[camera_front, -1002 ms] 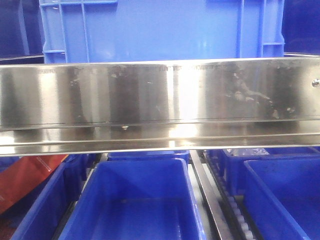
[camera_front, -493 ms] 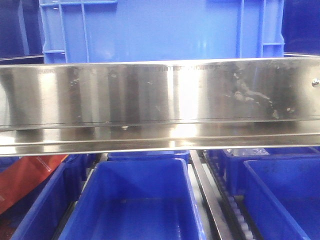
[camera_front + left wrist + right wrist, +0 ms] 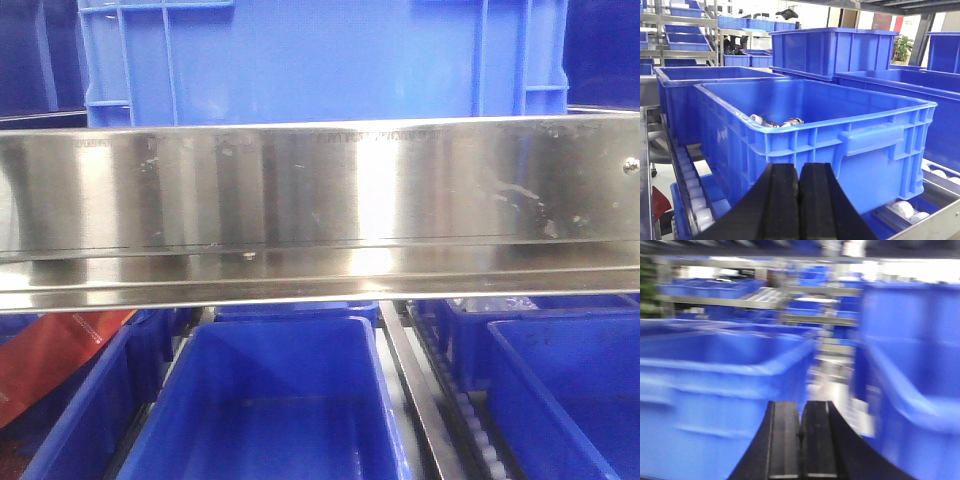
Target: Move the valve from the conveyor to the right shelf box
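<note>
Behind the shiny steel shelf rail (image 3: pixel 320 200) sit big blue boxes (image 3: pixel 815 135), while the left gripper (image 3: pixel 799 200) and right gripper (image 3: pixel 801 440) are both closed and empty, with a roller conveyor but no valve showing.

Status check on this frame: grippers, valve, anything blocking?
Left gripper shut, empty, facing a blue bin with metal parts inside. Right gripper shut, empty, view blurred. Valve not identifiable, roller conveyor visible. Steel shelf rail fills the front view.

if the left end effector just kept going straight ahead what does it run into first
Most likely the near wall of the blue bin directly ahead of the left end effector, whose jaws are closed; how far off it is isn't clear.
</note>
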Available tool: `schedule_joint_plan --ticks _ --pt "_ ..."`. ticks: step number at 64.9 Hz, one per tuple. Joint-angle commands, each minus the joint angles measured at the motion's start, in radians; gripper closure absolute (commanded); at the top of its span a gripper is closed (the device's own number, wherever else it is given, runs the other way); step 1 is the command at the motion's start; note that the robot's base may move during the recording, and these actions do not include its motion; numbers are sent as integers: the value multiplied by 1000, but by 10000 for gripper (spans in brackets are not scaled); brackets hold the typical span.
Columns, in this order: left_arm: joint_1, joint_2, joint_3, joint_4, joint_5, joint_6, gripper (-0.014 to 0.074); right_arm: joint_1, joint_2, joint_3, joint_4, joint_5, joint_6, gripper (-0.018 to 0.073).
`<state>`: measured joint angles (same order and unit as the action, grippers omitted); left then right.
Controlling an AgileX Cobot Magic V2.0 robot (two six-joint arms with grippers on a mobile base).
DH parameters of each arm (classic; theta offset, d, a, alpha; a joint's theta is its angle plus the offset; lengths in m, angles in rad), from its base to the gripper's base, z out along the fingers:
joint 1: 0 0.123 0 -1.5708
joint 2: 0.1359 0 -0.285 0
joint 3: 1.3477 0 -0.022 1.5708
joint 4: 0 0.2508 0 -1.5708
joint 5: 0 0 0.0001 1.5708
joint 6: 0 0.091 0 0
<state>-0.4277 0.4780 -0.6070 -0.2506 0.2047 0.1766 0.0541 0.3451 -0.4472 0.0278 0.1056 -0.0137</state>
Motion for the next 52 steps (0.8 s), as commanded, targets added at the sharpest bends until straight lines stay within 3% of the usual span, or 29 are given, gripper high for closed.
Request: schedule_joint_plan --ticks 1,16,30,34,52 --pt "3 -3 -1 -2 -20 -6 708 -73 -53 76 -6 -68 -4 722" --pt "3 -3 -1 -2 -20 -6 708 -161 -217 288 -6 -106 -4 722" --pt "3 -3 -1 -2 -20 -6 708 -159 -345 444 -6 -134 -4 722" --pt "3 -3 -1 -2 -20 -6 708 -159 -345 447 -6 -186 -4 722" --pt "3 -5 -1 -2 -20 -6 708 -114 -345 447 -6 -113 -4 722"
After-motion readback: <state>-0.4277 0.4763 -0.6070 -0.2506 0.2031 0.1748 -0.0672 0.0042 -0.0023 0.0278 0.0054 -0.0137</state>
